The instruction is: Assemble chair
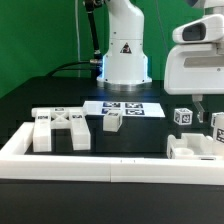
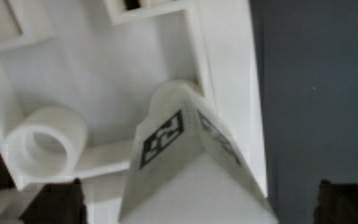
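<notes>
The chair lies as loose white tagged blocks. In the exterior view a wide flat piece (image 1: pixel 60 126) and a small block (image 1: pixel 112 122) sit at the left. A small tagged block (image 1: pixel 183 117) and another (image 1: pixel 218 131) sit at the right. A chunky white piece (image 1: pixel 190 149) rests by the rail at the right. My gripper (image 1: pixel 205 110) hangs just above that piece. In the wrist view my gripper (image 2: pixel 194 206) is open, with its dark fingertips (image 2: pixel 43 200) wide apart on either side of a white tagged piece (image 2: pixel 172 140) that has a round peg (image 2: pixel 51 145) beside it. Nothing is held.
The long low white rail (image 1: pixel 100 160) runs along the front and up the exterior view's left. The marker board (image 1: pixel 125 107) lies flat in front of the robot base (image 1: pixel 124 55). The black table edge lies beyond the piece in the wrist view (image 2: pixel 318 90).
</notes>
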### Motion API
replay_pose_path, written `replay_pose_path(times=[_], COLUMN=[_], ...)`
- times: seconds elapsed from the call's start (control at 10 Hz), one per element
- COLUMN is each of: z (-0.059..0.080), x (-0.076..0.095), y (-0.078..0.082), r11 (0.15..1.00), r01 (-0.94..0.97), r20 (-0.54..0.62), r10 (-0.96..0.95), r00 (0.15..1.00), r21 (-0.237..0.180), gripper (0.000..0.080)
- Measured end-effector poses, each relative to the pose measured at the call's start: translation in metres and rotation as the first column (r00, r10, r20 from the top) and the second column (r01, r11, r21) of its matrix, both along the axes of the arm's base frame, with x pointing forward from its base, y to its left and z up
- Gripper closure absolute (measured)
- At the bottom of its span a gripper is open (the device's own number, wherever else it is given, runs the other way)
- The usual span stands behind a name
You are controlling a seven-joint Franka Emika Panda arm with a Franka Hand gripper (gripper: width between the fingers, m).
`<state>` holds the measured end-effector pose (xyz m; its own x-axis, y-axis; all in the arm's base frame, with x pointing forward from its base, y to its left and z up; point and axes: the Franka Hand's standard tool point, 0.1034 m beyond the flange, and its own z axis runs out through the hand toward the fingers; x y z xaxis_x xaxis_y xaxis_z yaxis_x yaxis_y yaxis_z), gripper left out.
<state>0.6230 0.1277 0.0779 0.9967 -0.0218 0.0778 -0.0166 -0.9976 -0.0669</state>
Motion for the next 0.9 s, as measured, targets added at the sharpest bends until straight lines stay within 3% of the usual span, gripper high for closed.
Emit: replay_pose_path(times=[0.3, 0.6, 0.8, 0.9], z=[-0.0009, -0.0013, -0.0014, -0.0015], x=[-0.0005, -0.0005, -0.0005, -0.0003], y=[0.0038, 0.0028, 0.0026, 0.002], r11=[0.98, 0.973, 0.973, 0.974], r01=[-0.193, -0.224, -0.224, -0.223], r20=[0.01, 0.012, 0.012, 0.011], r10=[0.194, 0.225, 0.225, 0.224], r00=[0.981, 0.974, 0.974, 0.975], r21=[-0.044, -0.048, -0.048, -0.048], gripper=[0.015, 0.0159, 0.0461, 0.0461])
